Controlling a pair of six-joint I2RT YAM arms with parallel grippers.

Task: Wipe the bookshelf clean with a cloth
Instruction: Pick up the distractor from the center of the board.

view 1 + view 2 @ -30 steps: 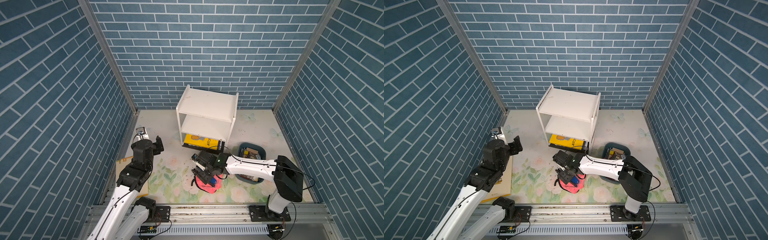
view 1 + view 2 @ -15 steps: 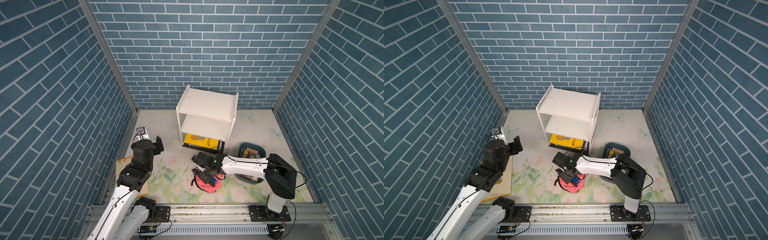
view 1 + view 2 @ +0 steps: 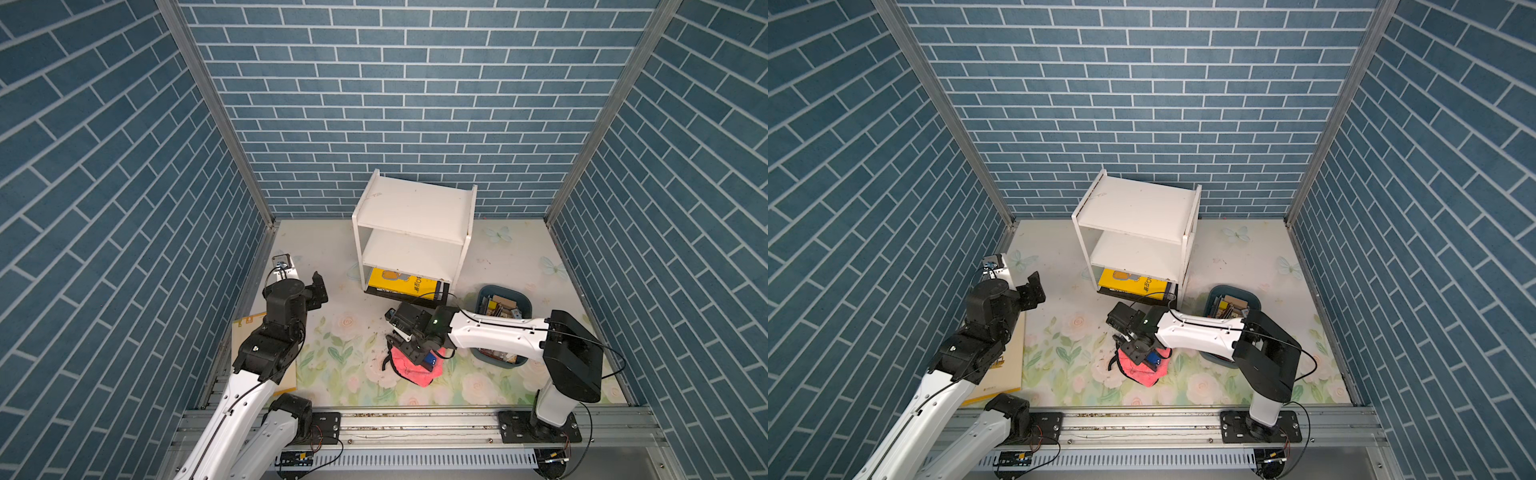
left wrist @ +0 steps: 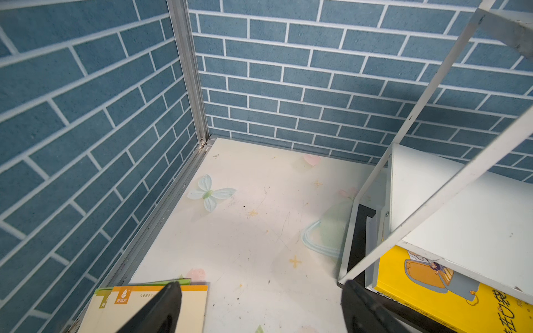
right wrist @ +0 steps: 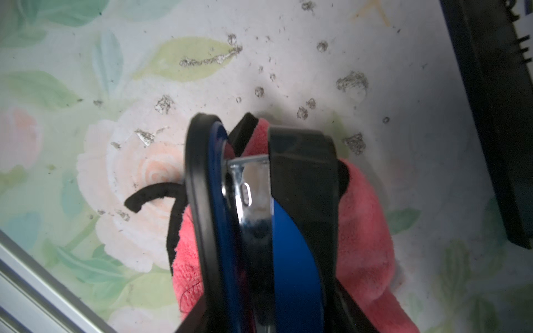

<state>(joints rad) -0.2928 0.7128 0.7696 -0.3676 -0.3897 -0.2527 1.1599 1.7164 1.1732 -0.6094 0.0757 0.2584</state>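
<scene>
Your right gripper (image 3: 417,355) is low over the front middle of the tabletop (image 3: 519,249), and it has the blue stapler (image 5: 291,245), not the cloth (image 3: 411,372). In the right wrist view the stapler fills the gap, with the jaws standing partway in and one dark finger against each of its sides. The fingertips themselves are hidden behind it. The coral-pink cloth lies crumpled on the tabletop directly beneath the stapler, near the front edge. Its black loop strap (image 5: 150,196) curls out onto the floral surface, where grey flecks (image 5: 352,82) are scattered. The bookshelf (image 3: 415,208) stands upright near the middle of the tabletop, with a gap to the brick wall and its front just behind the cloth. Its two white boards are bare, and a yellow book (image 3: 401,284) lies on its black base tray. Just beside the bookshelf, towards the right edge, sits the dark blue-grey bin (image 3: 503,287) holding small scraps, and your right arm crosses over its near side. Your left gripper (image 3: 318,291) hangs above the left side of the tabletop, its jaws spread wide with nothing between them. Below that arm, a cream-covered book (image 3: 1015,357) lies flat along the left edge, towards the front left corner.
</scene>
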